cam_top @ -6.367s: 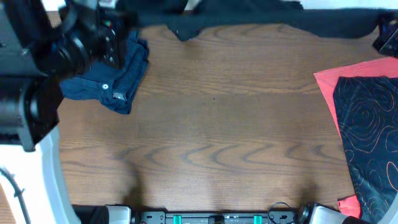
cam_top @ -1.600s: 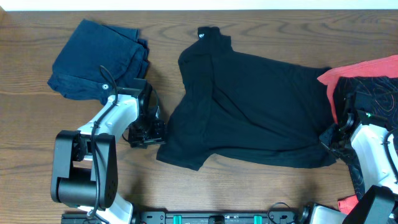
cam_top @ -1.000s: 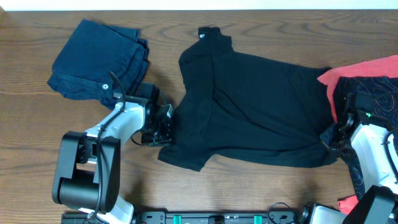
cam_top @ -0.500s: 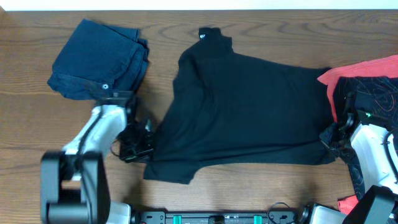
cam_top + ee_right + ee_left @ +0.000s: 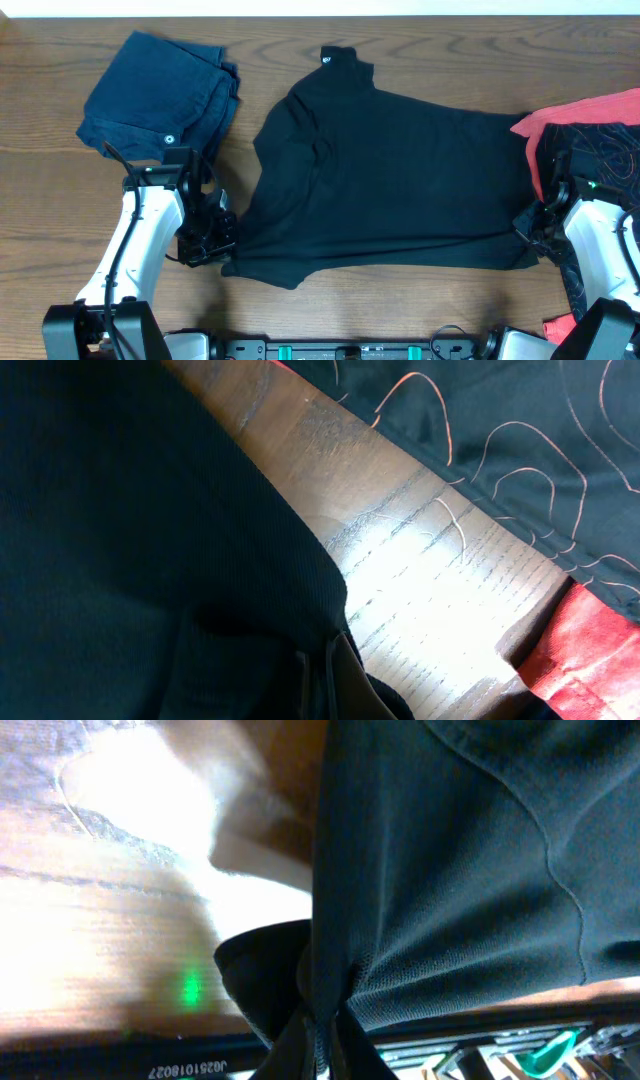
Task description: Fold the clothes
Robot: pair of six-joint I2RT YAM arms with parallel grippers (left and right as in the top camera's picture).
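Between left tool [image 5: 224, 240] and right tool [image 5: 526, 222], the black T-shirt [image 5: 390, 170] lies pinched.

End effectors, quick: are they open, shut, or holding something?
Left end effector: shut on the black T-shirt.
Right end effector: shut on the black T-shirt too.

Overhead: evenly lit, sharp.
Left wrist: glare washes out the table [image 5: 130, 810].
Right wrist: table hot-spotted mid-frame, black shirt [image 5: 120, 510] murky.

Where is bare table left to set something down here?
Bare table: the front strip below the black T-shirt, and the back strip above its body. Crowded on the right, where the red patterned cloth meets the shirt.
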